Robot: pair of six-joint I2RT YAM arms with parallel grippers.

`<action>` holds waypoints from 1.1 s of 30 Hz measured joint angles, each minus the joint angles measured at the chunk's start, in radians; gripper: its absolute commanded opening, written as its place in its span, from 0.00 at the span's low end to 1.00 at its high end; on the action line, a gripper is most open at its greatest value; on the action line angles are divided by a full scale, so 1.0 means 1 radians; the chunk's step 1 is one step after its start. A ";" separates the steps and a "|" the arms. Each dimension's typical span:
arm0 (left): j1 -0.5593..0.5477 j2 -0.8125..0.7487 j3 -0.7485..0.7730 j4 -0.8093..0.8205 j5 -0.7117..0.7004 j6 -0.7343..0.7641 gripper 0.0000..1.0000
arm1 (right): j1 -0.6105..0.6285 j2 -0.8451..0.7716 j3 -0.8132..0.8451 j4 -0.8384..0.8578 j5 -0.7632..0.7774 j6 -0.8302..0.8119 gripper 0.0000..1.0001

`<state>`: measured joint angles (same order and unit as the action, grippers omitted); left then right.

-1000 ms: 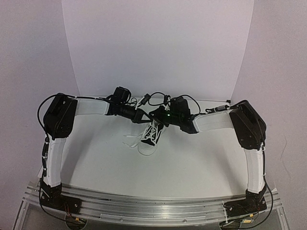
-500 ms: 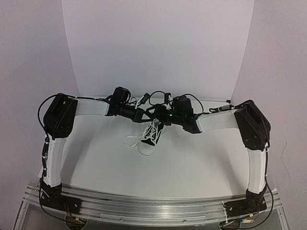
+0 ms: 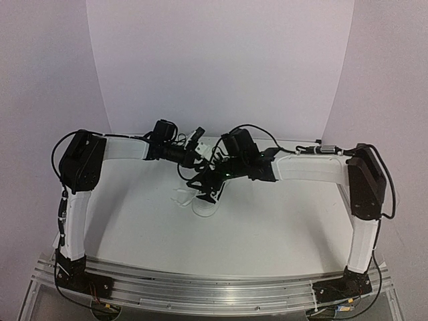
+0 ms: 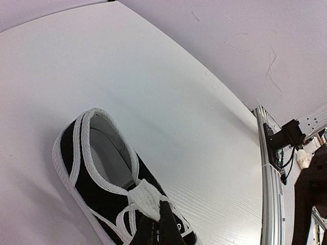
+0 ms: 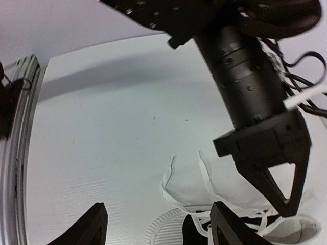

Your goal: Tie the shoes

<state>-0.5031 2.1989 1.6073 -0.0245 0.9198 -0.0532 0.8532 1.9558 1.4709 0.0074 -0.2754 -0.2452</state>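
Observation:
The black sneaker (image 3: 204,204) with white toe cap lies mid-table, toe toward the arms. In the left wrist view its heel opening (image 4: 104,150) shows, and my left gripper (image 4: 159,218) is shut on the top of the white tongue above the eyelets. My right gripper (image 5: 161,227) hovers open over the toe cap (image 5: 171,230), nothing between its fingers (image 5: 94,224). Loose lace ends (image 5: 191,186) trail on the table left of the toe. The left gripper (image 5: 271,163) crosses the right wrist view, its tip down at the tongue. From above, both grippers (image 3: 195,162) (image 3: 206,189) meet over the shoe.
The white table (image 3: 267,221) ends at an aluminium rail (image 3: 214,287) in front, with the arm bases on it. A white curved backdrop (image 3: 221,67) stands behind. Cables (image 3: 200,137) loop off both wrists above the shoe.
The right gripper has opened and its arm has swung left, now hanging over the shoe's front. The left gripper stays shut on the tongue, shifted slightly.

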 measured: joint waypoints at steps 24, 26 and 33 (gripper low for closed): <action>0.000 0.034 0.000 0.000 0.001 0.007 0.00 | -0.002 0.392 0.453 -0.494 -0.013 -0.712 0.39; 0.000 0.034 0.000 0.000 0.001 0.010 0.00 | -0.004 0.410 0.467 -0.497 -0.010 -0.713 0.36; 0.000 0.034 0.000 0.000 0.001 0.012 0.00 | -0.007 0.421 0.473 -0.502 0.009 -0.712 0.35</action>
<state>-0.5030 2.2326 1.6077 -0.0242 0.9211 -0.0414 0.8467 2.3772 1.9435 -0.4945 -0.2666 -0.9572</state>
